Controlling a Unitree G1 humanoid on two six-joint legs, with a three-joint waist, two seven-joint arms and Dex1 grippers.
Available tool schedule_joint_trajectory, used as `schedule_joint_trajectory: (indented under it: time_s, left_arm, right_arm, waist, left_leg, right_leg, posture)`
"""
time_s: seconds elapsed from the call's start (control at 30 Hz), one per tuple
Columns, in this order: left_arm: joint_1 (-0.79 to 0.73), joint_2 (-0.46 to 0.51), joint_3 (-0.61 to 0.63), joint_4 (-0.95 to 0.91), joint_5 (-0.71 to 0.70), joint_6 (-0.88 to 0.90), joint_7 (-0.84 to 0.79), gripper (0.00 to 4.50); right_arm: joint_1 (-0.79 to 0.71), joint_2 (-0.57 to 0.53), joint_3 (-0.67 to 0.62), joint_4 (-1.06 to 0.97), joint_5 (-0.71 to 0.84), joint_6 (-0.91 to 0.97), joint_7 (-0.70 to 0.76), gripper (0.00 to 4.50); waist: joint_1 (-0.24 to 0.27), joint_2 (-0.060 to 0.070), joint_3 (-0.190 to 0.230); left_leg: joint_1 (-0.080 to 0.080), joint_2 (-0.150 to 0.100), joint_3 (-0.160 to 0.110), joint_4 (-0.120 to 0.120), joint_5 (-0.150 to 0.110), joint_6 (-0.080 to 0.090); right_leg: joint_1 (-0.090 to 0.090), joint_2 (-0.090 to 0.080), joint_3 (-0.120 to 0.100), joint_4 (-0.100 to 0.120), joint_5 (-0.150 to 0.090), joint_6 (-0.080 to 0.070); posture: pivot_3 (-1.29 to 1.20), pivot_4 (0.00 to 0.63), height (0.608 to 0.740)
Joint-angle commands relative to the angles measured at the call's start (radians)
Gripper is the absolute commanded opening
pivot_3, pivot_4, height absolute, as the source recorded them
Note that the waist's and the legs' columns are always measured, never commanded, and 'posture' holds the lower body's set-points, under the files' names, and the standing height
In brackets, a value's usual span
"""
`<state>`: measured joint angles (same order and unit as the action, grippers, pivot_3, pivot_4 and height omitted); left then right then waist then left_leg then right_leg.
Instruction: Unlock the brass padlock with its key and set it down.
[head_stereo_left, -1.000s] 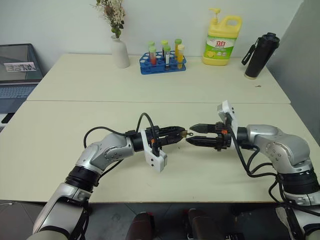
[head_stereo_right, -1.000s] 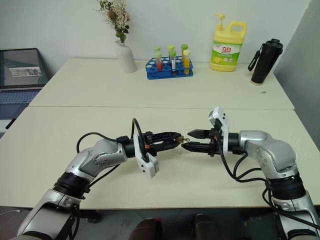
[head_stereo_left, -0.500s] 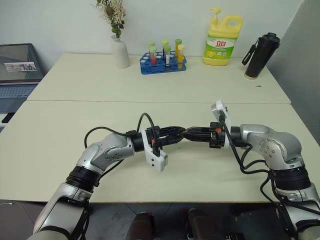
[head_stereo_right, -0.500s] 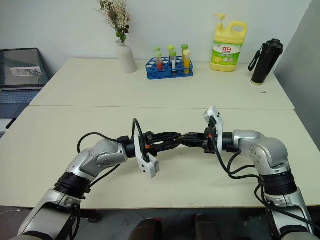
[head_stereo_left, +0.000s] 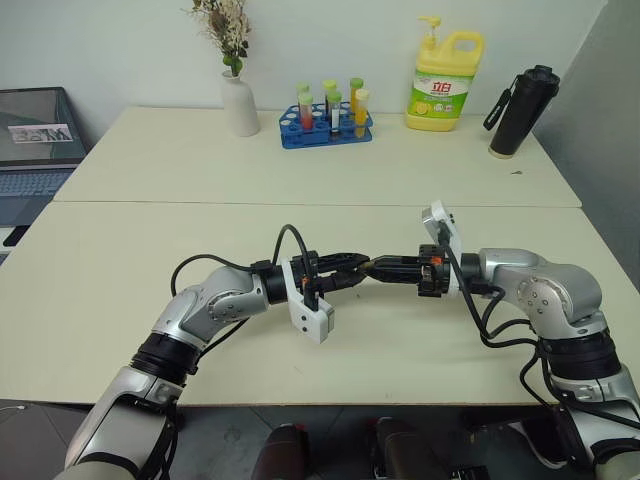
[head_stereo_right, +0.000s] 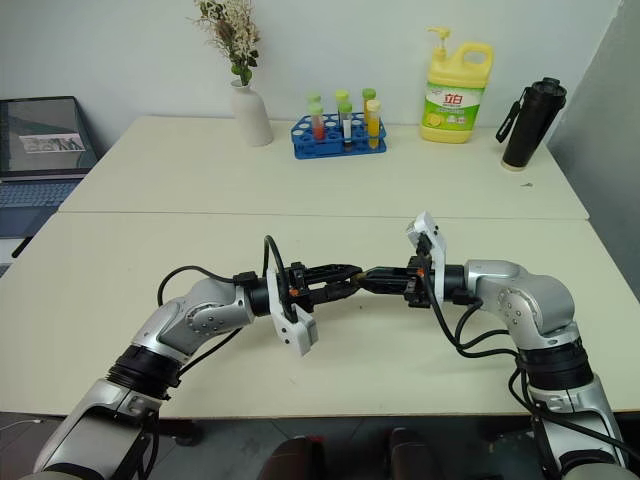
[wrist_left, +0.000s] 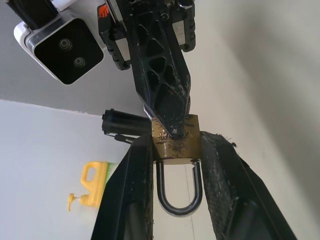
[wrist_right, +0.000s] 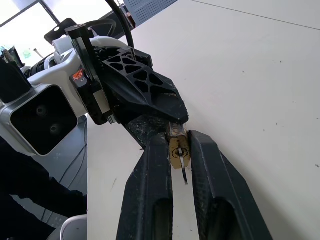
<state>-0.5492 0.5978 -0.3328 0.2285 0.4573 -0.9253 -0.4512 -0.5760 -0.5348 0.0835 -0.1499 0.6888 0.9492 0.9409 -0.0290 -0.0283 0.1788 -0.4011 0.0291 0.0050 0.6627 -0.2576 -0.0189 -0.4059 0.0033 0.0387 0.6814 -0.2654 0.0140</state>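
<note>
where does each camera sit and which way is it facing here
Left and right eye views: on the head, looking forward and down over both arms; the left gripper and right gripper meet above the table.
Left wrist view: on the left wrist, looking along its fingers, which clamp the brass padlock; the right gripper's tip meets it.
Right wrist view: on the right wrist, looking along its fingers, shut on the key.
Shared: both wrist views show the padlock and the opposite gripper.

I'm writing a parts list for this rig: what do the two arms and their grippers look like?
Both arms have silver-grey shells with black joint rings and loose black cables. Left gripper and right gripper each have two black tapered fingers with a triangular lattice pattern, small orange marks at the base, and a white camera housing on the wrist.
</note>
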Motion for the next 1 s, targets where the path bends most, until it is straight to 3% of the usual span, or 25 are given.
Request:
schedule_joint_trajectory:
  time_s: [0.03, 0.2, 0.37, 0.47, 0.57, 0.8, 1.0]
  left_arm:
    - [0.023, 0.024, -0.023, -0.046, -0.115, 0.002, -0.063, 2.22]
    - [0.093, 0.062, -0.022, -0.153, -0.233, 0.059, -0.148, 3.8]
    - [0.144, 0.083, 0.018, -0.249, -0.352, 0.171, -0.201, 3.82]
    - [0.178, 0.078, 0.055, -0.358, -0.545, 0.384, -0.234, 3.22]
    - [0.153, 0.059, 0.111, -0.38, -0.676, 0.599, -0.243, 2.29]
    - [0.06, 0.051, 0.163, -0.22, -0.739, 0.766, -0.37, 0.0]
    - [0.019, -0.015, 0.156, -0.142, -0.821, 0.916, -0.512, 0.0]
  right_arm:
    - [-0.033, 0.007, -0.015, 0.004, -0.006, -0.039, 0.004, 0.16]
    - [-0.033, 0.01, -0.017, 0.034, -0.029, -0.067, -0.005, 0.16]
    - [-0.032, 0.0, -0.019, 0.058, -0.051, -0.091, 0.004, 0.16]
    - [-0.028, -0.015, -0.011, 0.063, -0.075, -0.124, 0.016, 0.16]
    - [-0.021, -0.029, 0.0, 0.052, -0.095, -0.162, 0.044, 0.16]
    - [-0.022, -0.029, -0.007, 0.031, -0.083, -0.174, 0.072, 0.16]
    - [-0.026, -0.027, -0.024, -0.004, -0.045, -0.152, 0.075, 0.16]
  waist:
    - [0.0, 0.0, 0.0]
    - [0.0, 0.0, 0.0]
    - [0.0, 0.0, 0.0]
    - [0.0, 0.0, 0.0]
    - [-0.001, 0.0, 0.0]
    - [0.0, 0.0, 0.0]
    - [0.0, 0.0, 0.0]
  left_leg:
    - [0.0, 0.0, 0.0, 0.0, 0.0, 0.0]
    - [0.0, 0.0, 0.0, 0.0, 0.0, 0.0]
    - [0.0, 0.0, 0.0, 0.0, 0.0, 0.0]
    - [0.0, 0.0, 0.0, 0.0, 0.0, 0.0]
    - [0.0, 0.0, -0.001, 0.0, 0.0, 0.0]
    - [0.001, 0.0, -0.001, 0.0, 0.0, 0.0]
    - [0.0, 0.0, 0.0, 0.0, 0.0, 0.0]
  right_leg:
    - [0.0, 0.0, 0.0, 0.0, 0.0, 0.0]
    - [0.0, 0.0, 0.0, 0.0, 0.0, 0.0]
    - [0.0, 0.0, 0.0, 0.0, 0.0, 0.0]
    - [0.0, 0.0, 0.0, 0.0, 0.0, 0.0]
    - [0.0, 0.0, 0.0, 0.0, 0.0, 0.0]
    - [0.0, 0.006, -0.001, 0.0, 0.0, 0.0]
    - [0.0, 0.006, 0.0, -0.001, 0.0, 0.0]
  posture:
    - [0.0, 0.15, 0.74]
    - [0.0, 0.15, 0.74]
    - [0.0, 0.15, 0.74]
    - [0.0, 0.15, 0.74]
    - [0.0, 0.15, 0.74]
    - [0.0, 0.15, 0.74]
    - [0.0, 0.15, 0.74]
